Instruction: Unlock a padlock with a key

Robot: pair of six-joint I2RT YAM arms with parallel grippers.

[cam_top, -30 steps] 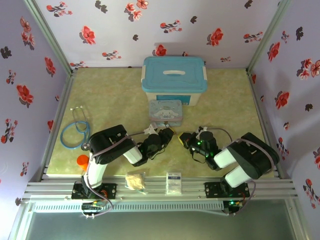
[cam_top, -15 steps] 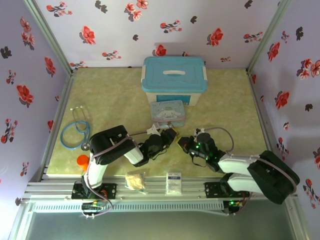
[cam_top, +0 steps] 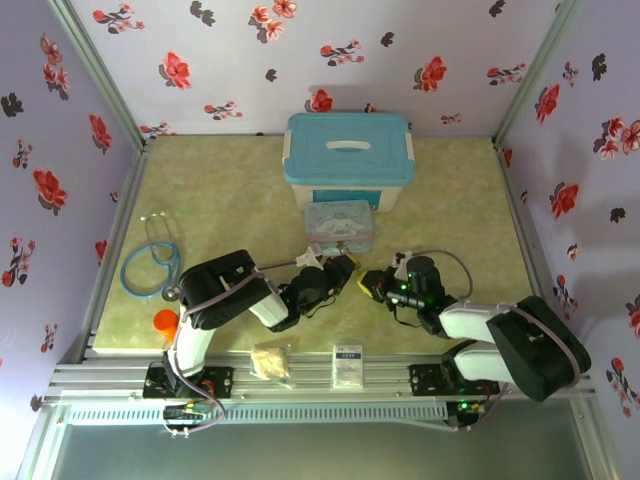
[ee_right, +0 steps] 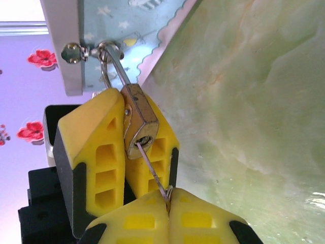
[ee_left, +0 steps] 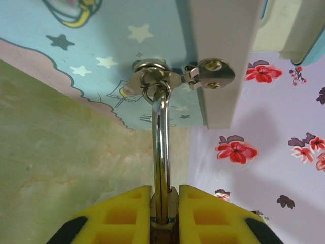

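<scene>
Left gripper clamps small brass padlock, body mostly hidden between pads. Silver shackle hooks blue cartoon tin hasp, 12 o'clock. Right gripper pinches thin grey key: bow hidden, tip in keyhole.

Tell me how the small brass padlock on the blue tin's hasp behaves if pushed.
The small brass padlock probably feels stiff and heavy for its size: it looks like solid metal. Its thin silver shackle passes loosely through the tin's hasp ring, so it would likely swing, not slide.
</scene>
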